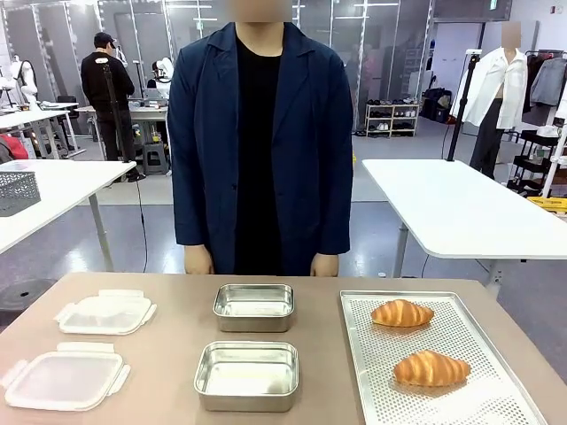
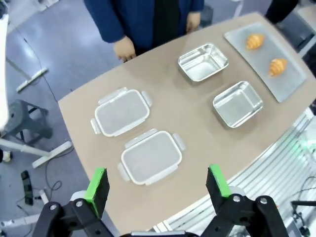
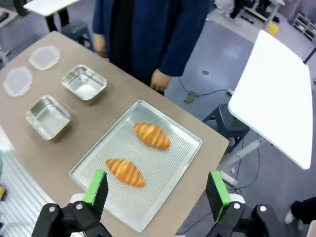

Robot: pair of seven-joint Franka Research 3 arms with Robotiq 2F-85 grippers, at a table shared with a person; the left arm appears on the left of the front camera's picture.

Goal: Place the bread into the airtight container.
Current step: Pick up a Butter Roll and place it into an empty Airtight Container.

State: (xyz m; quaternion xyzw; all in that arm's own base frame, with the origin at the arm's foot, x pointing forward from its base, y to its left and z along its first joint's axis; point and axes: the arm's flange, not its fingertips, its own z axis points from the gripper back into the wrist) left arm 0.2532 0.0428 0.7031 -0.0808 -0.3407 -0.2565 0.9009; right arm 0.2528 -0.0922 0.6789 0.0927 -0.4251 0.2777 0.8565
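Observation:
Two croissants lie on a perforated metal tray (image 1: 496, 403) at the table's right: one farther back (image 1: 402, 312), one nearer (image 1: 431, 368). Two empty metal containers sit mid-table, the far one (image 1: 254, 306) and the near one (image 1: 247, 374). Two clear lids lie at the left, far (image 1: 105, 312) and near (image 1: 64, 375). My left gripper (image 2: 158, 190) hangs open high up, short of the lids (image 2: 151, 155). My right gripper (image 3: 155, 192) hangs open high up, short of both croissants.
A person in a navy jacket stands at the far edge, hands (image 1: 324, 264) hanging at the sides. White tables (image 1: 461, 208) stand behind on both sides. The brown tabletop (image 1: 168, 354) between lids and containers is bare.

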